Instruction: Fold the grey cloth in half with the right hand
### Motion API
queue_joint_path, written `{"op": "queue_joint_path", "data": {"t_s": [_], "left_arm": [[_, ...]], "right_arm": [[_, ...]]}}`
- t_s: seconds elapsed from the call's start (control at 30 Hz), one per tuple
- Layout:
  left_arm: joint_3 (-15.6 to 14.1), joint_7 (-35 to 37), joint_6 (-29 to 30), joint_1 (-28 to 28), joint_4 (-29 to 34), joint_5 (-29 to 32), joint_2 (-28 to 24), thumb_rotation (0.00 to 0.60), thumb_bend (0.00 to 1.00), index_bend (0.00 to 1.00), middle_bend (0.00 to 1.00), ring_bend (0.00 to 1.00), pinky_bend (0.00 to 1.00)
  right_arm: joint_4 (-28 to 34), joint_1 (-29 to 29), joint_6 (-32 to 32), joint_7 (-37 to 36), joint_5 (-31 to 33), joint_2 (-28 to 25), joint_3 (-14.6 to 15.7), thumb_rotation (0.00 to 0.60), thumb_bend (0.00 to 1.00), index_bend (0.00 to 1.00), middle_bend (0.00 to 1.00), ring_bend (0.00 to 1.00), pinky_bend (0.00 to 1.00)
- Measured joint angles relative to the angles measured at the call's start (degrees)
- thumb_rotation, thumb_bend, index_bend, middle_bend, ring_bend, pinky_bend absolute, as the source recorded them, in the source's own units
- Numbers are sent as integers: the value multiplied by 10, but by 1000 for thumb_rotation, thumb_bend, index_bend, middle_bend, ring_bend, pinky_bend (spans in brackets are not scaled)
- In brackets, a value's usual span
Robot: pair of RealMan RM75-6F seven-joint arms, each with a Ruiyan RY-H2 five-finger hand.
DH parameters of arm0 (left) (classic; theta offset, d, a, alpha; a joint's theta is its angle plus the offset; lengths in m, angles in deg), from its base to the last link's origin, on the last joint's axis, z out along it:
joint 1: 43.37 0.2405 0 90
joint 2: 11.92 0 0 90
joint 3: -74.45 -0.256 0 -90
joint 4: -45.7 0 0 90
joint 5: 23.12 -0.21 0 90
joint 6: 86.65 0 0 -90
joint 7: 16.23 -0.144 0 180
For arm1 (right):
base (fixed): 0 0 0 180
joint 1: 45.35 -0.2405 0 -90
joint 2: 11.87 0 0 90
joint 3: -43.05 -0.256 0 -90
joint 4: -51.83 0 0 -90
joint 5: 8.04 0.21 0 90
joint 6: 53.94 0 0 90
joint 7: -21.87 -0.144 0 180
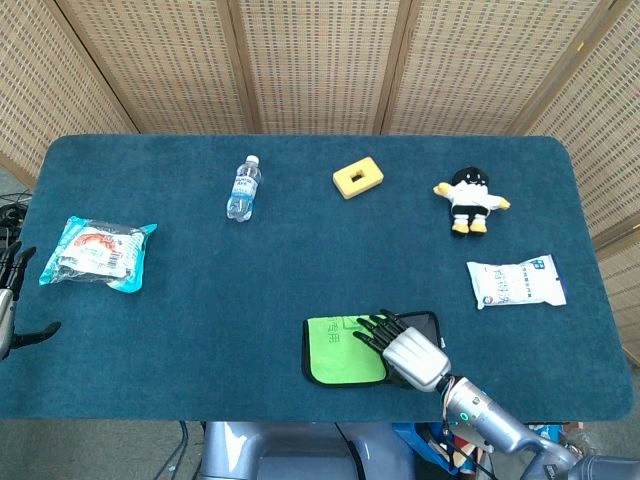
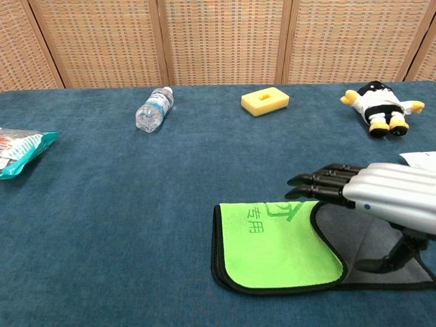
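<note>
**Right hand raised over the half-turned grey cloth**

At the far left edge of the head view, the left hand [image 1: 12, 300] shows only in part beside the counter [image 1: 300, 260], its dark fingers apart and nothing in them. Just inside that edge lies a teal snack packet [image 1: 97, 252], flat on the blue surface. Further along, toward the back, a small water bottle [image 2: 152, 109] lies on its side, cap pointing away from the robot. Right of it sits a yellow sponge block [image 2: 265, 101] with a hollow in its top.

Near the front edge, right of centre, the grey cloth [image 2: 371, 245] lies flat, with its bright green flap [image 2: 276, 242] turned over on the left part and dark edging around the outline; the grey side shows bare to the right. The right hand [image 2: 371, 194] is above the cloth's right portion, fingers [image 2: 317, 185] stretched out straight and side by side, pointing left, holding nothing; the chest view shows it lifted off the fabric.

Beyond, at the back right, a black-and-white plush toy [image 1: 470, 198] lies on the counter, and a white packet [image 1: 516, 281] rests near the right edge.
</note>
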Motion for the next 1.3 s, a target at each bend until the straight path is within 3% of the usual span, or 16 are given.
{"op": "queue_joint_path", "data": {"t_s": [0.2, 0.37, 0.73, 0.97, 1.3], "left_arm": [[-1, -3, -1, -1, 1, -1, 1, 600, 122, 0, 0, 0, 0], [-1, -5, -1, -1, 0, 0, 2, 600, 122, 0, 0, 0, 0], [1, -6, -7, -4, -3, 8, 2, 600, 122, 0, 0, 0, 0], [1, -3, -10, -4, -3, 10, -1, 600, 122, 0, 0, 0, 0], [0, -2, -12, -5, -1, 9, -3, 600, 122, 0, 0, 0, 0]], "right_arm": [[6, -16, 10, -11, 22, -18, -38, 600, 288, 154, 0, 0, 0], [3, -37, 53, -14, 80, -27, -73, 600, 339, 281, 0, 0, 0], [7, -91, 172, 48, 219, -35, -111, 600, 392, 353, 0, 0, 0], [14, -110, 191, 114, 295, -29, -114, 600, 392, 392, 0, 0, 0], [14, -126, 183, 187, 369, -13, -93, 600, 394, 398, 0, 0, 0]]}}
